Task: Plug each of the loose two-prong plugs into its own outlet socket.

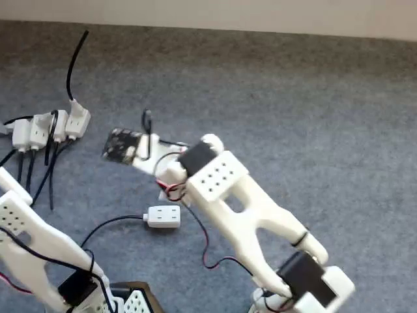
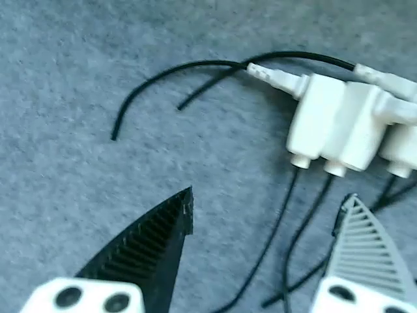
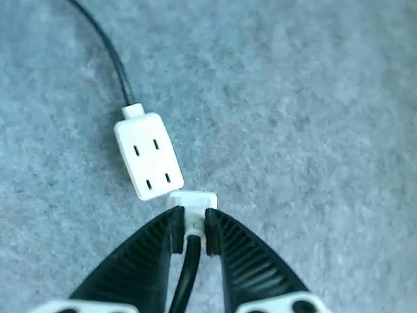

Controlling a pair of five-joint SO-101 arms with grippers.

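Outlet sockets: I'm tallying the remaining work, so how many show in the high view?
5. Four outlet sockets sit bunched at the far left; one lies alone near the middle. Others may be hidden.

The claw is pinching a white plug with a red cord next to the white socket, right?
Not quite: the cord is black, not red, as the right wrist view shows. The right gripper does pinch a white plug next to the white socket.

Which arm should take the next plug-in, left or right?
Right. The right pincer is shut on a plug beside the free socket; the left pincer is open, holding nothing, over the connector cluster.
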